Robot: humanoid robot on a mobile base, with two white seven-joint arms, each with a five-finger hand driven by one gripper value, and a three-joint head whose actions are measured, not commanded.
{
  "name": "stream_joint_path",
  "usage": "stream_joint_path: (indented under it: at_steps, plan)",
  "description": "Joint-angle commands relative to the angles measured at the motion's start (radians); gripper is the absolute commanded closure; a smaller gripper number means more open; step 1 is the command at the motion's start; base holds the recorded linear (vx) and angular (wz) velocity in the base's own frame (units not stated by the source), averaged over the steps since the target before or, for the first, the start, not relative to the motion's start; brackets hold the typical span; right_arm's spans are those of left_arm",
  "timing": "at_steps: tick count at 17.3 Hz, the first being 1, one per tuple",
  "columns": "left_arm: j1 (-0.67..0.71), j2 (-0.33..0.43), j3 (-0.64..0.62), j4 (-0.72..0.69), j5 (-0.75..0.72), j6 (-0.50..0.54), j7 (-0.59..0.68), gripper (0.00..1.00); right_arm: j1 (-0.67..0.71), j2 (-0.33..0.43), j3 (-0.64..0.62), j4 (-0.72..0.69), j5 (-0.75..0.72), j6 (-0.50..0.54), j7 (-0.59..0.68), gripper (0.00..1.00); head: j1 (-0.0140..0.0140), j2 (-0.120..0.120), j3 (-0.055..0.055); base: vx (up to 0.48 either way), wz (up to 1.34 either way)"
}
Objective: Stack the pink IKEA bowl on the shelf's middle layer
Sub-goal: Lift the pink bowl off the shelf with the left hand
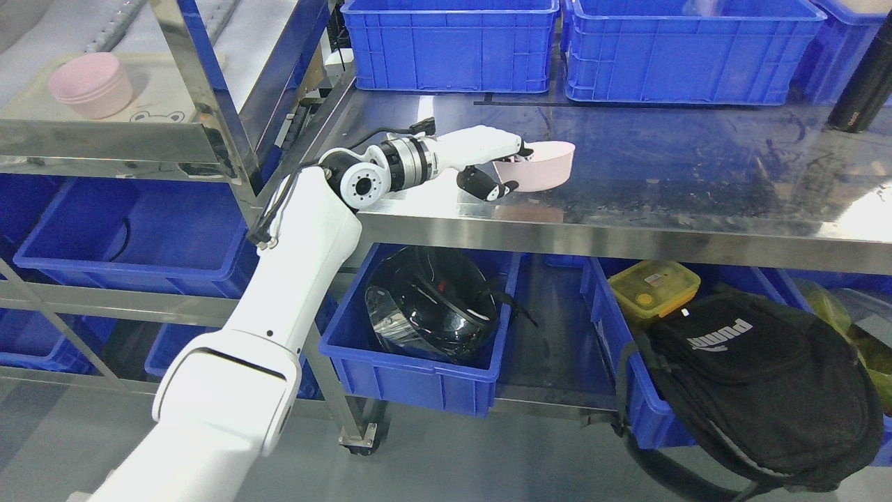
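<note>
Clearly, the left hand grips a pink bowl just above the scuffed stainless steel table, white fingers over its near-left rim and a dark thumb beneath, so the smooth round bowl sits tipped with its opening turned left. The glossy white left arm rises from the lower left, with a metal wrist ring and black cables along it. On the far left, a second steel shelf carries a cream tray printed with a small bear face, and on it stands a stack of pink bowls, well apart from the held one. Ribbed blue plastic crates line the far edge of the table; their contents cannot be seen. A black cylindrical bottle stands at the far right. Below the table, one blue crate holds a shiny black helmet; to its right another crate holds a yellow lidded box with a small label too small to read. A black backpack leans there, its white "PUMA" lettering upside down
</note>
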Motion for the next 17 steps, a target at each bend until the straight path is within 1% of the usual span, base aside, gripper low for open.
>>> stream_joint_path:
  at_steps: [1, 4, 6, 8, 10, 14, 17]
  plan:
    - [0.176, 0.018, 0.263, -0.517, 0.115, -0.051, -0.051, 1.00, 0.021, -0.017, 0.000, -0.017, 0.000, 0.000, 0.000, 0.00, 0.0000, 0.000, 0.000, 0.000, 0.00]
    - [0.322, 0.018, 0.255, -0.698, 0.119, -0.177, -0.059, 0.99, 0.021, -0.017, 0.000, -0.017, 0.000, 0.000, 0.000, 0.00, 0.0000, 0.000, 0.000, 0.000, 0.00]
    - [0.411, 0.018, 0.255, -0.758, 0.118, -0.177, -0.077, 0.99, 0.021, -0.017, 0.000, -0.017, 0.000, 0.000, 0.000, 0.00, 0.0000, 0.000, 0.000, 0.000, 0.00]
    - [0.456, 0.018, 0.270, -0.766, 0.118, -0.177, -0.087, 0.99, 0.021, -0.017, 0.000, -0.017, 0.000, 0.000, 0.000, 0.00, 0.0000, 0.000, 0.000, 0.000, 0.00]
    - [0.470, 0.057, 0.316, -0.765, 0.119, -0.177, -0.090, 0.99, 0.021, -0.017, 0.000, -0.017, 0.000, 0.000, 0.000, 0.00, 0.0000, 0.000, 0.000, 0.000, 0.00]
    - [0.482, 0.058, 0.390, -0.765, 0.121, -0.177, -0.110, 0.98, 0.021, -0.017, 0.000, -0.017, 0.000, 0.000, 0.000, 0.00, 0.0000, 0.000, 0.000, 0.000, 0.00]
    - [0.485, 0.051, 0.387, -0.765, 0.122, -0.177, -0.110, 0.98, 0.021, -0.017, 0.000, -0.017, 0.000, 0.000, 0.000, 0.00, 0.0000, 0.000, 0.000, 0.005, 0.00]
